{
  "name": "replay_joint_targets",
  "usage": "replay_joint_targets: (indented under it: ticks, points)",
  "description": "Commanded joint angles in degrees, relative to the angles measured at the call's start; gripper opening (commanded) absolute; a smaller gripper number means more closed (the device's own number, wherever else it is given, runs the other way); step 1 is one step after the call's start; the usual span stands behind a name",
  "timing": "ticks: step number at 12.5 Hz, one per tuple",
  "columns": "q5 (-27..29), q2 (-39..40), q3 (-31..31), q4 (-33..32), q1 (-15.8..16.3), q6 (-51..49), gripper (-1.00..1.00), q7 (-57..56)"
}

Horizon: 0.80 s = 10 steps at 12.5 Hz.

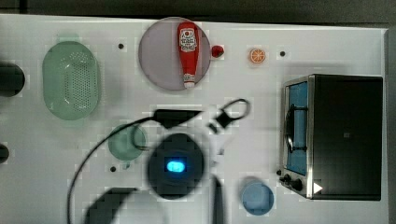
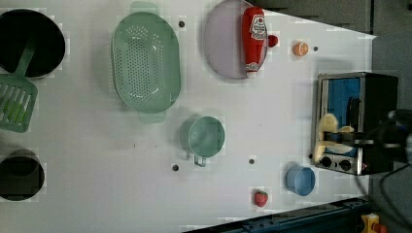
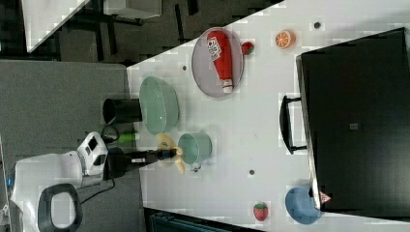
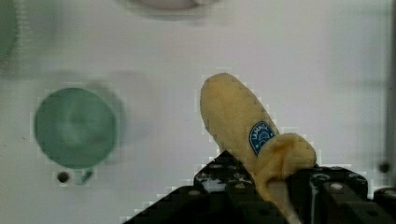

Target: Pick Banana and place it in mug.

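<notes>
The carrying step is in hand: the black gripper point(image 4: 271, 196) is clenched on the pale yellow toy banana point(image 4: 243, 126), lifted off the white worktop point(image 4: 303, 56). Next it must centre over the teal-green round mug point(image 4: 74, 127), standing apart, and let go. The right view puts banana point(image 3: 169, 150) just beside mug point(image 3: 194, 147); the left view sets it against the silver toaster oven point(image 2: 357, 121).

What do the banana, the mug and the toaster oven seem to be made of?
Banana: probably soft foam or plastic; matte, slightly grainy yellow surface with a blue sticker. It is a toy.
Mug: likely plastic; even teal-green colour with a dull sheen and no glaze highlights.
Toaster oven: seemingly metal, with a black body and a shiny silver front frame; its door looks like glass, tinted blue.
</notes>
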<state>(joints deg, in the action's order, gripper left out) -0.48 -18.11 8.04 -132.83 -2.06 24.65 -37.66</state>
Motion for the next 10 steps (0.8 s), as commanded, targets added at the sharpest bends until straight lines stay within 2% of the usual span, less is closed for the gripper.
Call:
replay_joint_targets:
  ticks: [1, 4, 10]
  points:
    - [3.2, 2.2, 7.9, -1.9, 3.7, -1.0, -0.46, 19.5]
    - [8.4, 5.8, 13.9, -1.9, 3.7, 3.5, -0.46, 29.5]
    - [8.5, 18.3, 16.8, -1.9, 3.7, 16.6, -0.46, 33.5]
